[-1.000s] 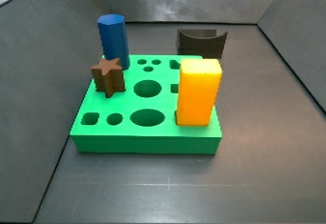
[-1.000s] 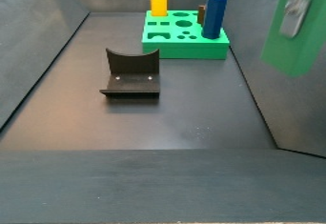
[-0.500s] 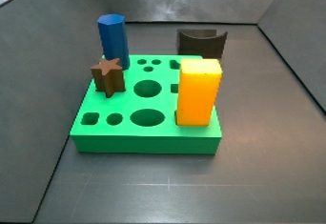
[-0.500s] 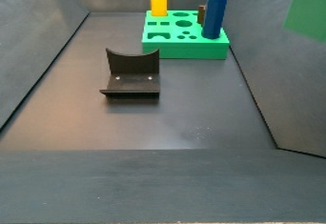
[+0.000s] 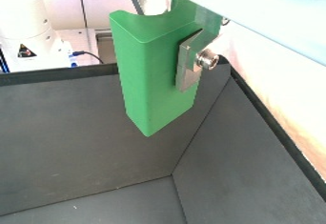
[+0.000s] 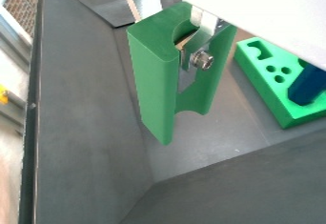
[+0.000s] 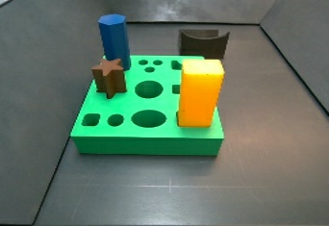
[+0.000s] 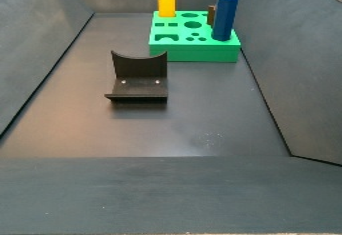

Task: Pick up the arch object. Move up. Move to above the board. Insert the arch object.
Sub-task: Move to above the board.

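Wrist views both show the gripper [image 5: 192, 61] with its jaws clamped on the arch object [image 5: 155, 71], which hangs clear above the dark bench [image 5: 76, 123]. One silver finger plate [image 5: 190, 60] lies flat against a side face of the green block. In a wrist view the arched cutout of the arch object [image 6: 173, 80] faces the camera, and a finger [image 6: 200, 58] sits inside the cutout, pressed to its inner wall. The block hangs upright, long axis vertical. The board [image 6: 283, 77] appears in that wrist view off to one side and well below the held piece, with the blue prism [image 6: 308, 85] standing in it.

Side views do not show the gripper or the held piece. In both side views the board [image 7: 145, 124] rests on the bench [image 7: 167, 187], carrying the blue prism [image 7: 113, 36], the orange block [image 7: 201, 92] and a brown star piece [image 7: 107, 75], all upright. The dark brown block [image 8: 136, 77] with a curved cutout lies on the bench, apart from the board [image 8: 194, 41].
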